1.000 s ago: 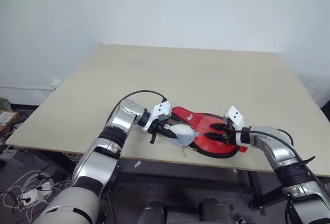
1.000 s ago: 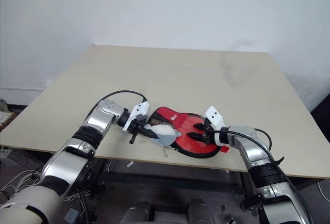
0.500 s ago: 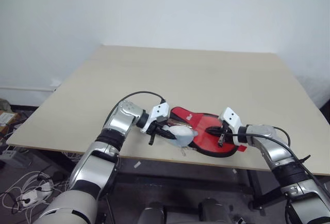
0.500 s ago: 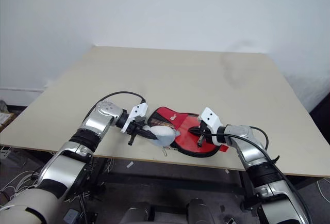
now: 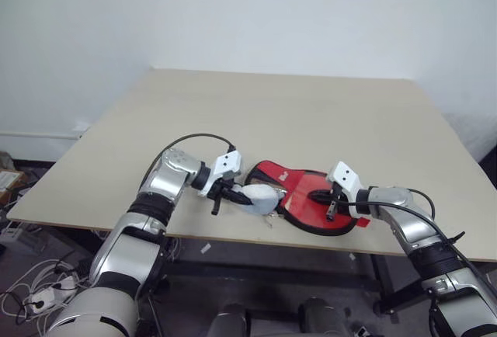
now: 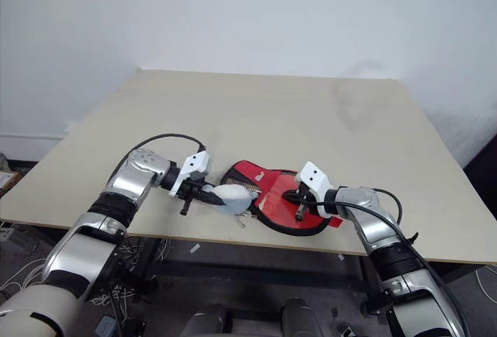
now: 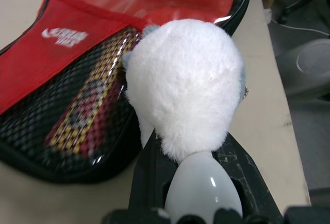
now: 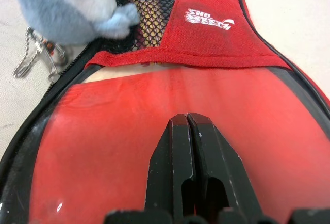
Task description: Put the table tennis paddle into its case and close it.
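Currently, 1 red rubber-faced paddle (image 8: 154, 131) lies inside the red and black case (image 5: 311, 224), under the closed, empty right gripper (image 5: 331, 206), probably pinning it. Left gripper (image 6: 203, 194), clamped on the fluffy white pompom (image 7: 183, 87) beside the case's neck, likely tugs the zip.

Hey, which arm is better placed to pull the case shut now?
Probably the left. The left gripper is shut on the fluffy white pull chained to the case edge. The right gripper, fingers shut, rests on the clear panel over the table tennis paddle, pinning it.
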### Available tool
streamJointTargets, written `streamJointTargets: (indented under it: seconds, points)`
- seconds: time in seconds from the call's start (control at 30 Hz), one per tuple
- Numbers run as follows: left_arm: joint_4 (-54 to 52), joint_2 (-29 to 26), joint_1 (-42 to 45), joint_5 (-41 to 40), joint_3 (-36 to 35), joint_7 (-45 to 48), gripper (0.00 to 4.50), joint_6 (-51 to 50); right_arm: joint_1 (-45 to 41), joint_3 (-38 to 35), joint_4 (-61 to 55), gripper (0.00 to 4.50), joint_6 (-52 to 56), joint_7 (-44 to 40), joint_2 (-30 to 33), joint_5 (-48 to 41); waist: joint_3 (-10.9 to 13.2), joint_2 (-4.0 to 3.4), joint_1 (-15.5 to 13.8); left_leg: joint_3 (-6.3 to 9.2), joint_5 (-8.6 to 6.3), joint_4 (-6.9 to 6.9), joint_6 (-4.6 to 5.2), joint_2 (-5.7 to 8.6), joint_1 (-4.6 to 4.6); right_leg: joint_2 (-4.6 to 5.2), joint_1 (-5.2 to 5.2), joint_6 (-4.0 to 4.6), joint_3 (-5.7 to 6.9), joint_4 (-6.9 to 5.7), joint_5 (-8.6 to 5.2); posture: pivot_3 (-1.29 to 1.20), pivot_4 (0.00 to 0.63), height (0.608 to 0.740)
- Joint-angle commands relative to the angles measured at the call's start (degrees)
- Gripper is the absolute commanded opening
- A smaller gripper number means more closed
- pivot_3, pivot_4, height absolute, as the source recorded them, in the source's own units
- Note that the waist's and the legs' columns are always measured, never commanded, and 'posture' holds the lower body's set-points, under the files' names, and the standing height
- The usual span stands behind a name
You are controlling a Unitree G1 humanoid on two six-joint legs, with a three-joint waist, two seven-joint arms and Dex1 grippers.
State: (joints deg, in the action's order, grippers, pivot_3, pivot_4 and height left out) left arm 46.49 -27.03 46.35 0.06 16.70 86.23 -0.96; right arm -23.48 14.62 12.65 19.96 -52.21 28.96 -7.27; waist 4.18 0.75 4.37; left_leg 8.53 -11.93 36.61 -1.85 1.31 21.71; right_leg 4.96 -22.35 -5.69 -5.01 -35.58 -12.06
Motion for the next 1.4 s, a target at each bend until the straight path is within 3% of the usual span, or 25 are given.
streamJointTargets:
  seconds: [0.03, 0.67, 1.03, 1.4]
  points:
    - [1.24, -2.48, 1.93, 0.35, -1.93, -1.30, 0.18, 1.16, 1.92, 1.76, 4.08, 0.01, 1.73, 0.66, 0.88, 3.21, 0.00, 0.00, 0.00, 0.00, 0.00, 0.00, 0.00, 0.00, 0.00, 0.00, 0.00, 0.00, 0.00, 0.00, 0.00, 0.00, 0.000, 0.740]
    - [13.84, -5.74, 7.47, 3.08, -2.15, -9.65, 0.18, 7.22, 1.62, 2.40, 4.93, 0.01, 1.16, 0.52, 0.63, 3.66, 0.01, -0.01, 0.02, 0.05, 0.00, -0.04, 0.00, -0.16, 0.04, 0.00, -0.03, 0.00, 0.26, 0.19, 0.00, 0.00, 0.000, 0.740]
    - [19.64, -6.94, 10.19, 7.09, -1.28, -16.26, 0.18, 10.67, 1.68, 2.67, 4.95, 0.01, 1.08, 0.68, 0.53, 3.62, -0.04, -0.26, 0.00, 0.15, -0.01, -0.79, 0.00, -1.37, 0.45, 0.06, 0.10, 0.03, 2.04, 1.79, 0.03, 0.00, 0.000, 0.740]
    - [23.47, -6.04, 12.08, 9.44, -1.87, -26.00, 0.18, 12.46, 1.70, 2.81, 4.98, 0.01, 1.05, 0.46, 0.68, 3.73, -0.06, -0.30, -0.10, 0.16, -0.01, -0.78, 0.00, -1.59, 0.71, 0.08, -0.05, 0.33, 2.54, 1.74, 0.25, 0.00, 0.000, 0.740]
